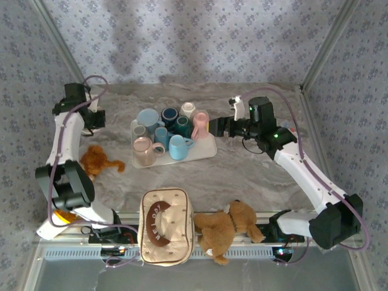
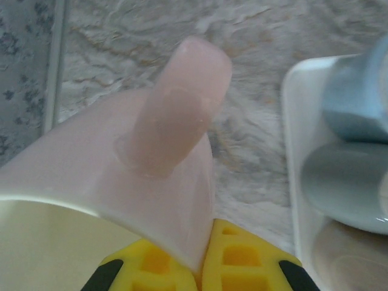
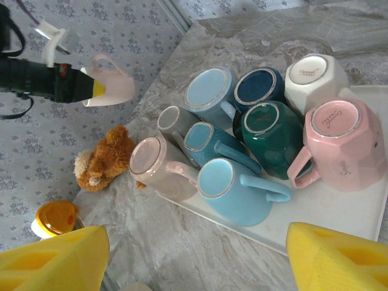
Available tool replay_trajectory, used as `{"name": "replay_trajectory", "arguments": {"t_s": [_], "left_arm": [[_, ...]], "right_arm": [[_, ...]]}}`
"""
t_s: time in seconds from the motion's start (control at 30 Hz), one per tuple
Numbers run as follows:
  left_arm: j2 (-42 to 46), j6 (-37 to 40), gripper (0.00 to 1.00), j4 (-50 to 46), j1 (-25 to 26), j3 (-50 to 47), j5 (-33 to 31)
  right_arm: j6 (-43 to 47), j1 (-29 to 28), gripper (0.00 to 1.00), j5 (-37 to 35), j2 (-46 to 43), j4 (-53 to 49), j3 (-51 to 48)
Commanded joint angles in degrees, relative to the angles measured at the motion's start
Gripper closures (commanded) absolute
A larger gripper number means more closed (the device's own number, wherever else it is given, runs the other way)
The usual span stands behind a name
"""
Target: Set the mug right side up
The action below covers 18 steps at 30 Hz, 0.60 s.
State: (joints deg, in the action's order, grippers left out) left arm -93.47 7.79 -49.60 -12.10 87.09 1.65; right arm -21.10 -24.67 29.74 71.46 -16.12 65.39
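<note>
Marbled surface (image 1: 242,170) lay below the pink mug (image 2: 91,176), clamped by its thin rim in the left tool (image 2: 203,270): it could slip. Right tool (image 3: 194,254) stood apart.

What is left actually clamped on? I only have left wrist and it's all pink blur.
Observer: A pale pink mug, its wall pinched by the left gripper, held off to the side of the tray.
Operator: Right arm?
Observer: The right gripper is open and holds nothing, at the tray's right end beside the pink mug.
Operator: How many on the tray?
Observer: Nine upside-down mugs.
</note>
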Motion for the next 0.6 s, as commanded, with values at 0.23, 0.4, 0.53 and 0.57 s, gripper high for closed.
{"name": "replay_trajectory", "arguments": {"t_s": [0.23, 0.4, 0.53, 0.57], "left_arm": [[-15.12, 3.21, 1.0, -5.48, -0.39, 9.6, -9.37], [-21.05, 2.25, 1.0, -8.54, -0.37, 14.57, -13.92], [-23.5, 1.71, 1.0, -9.71, -0.36, 17.78, -15.89], [-24.0, 1.78, 1.0, -9.93, -0.32, 18.45, -15.94]], "right_arm": [[0.24, 0.45, 0.21, 2.08, 3.14, -0.48, 2.44], [-0.4, 0.67, 0.21, 3.1, 4.33, -1.43, 5.49], [-1.2, 1.02, 0.21, 3.9, 6.01, -0.57, 7.07], [-1.46, 1.02, 0.21, 4.14, 6.53, -0.62, 7.68]]}}
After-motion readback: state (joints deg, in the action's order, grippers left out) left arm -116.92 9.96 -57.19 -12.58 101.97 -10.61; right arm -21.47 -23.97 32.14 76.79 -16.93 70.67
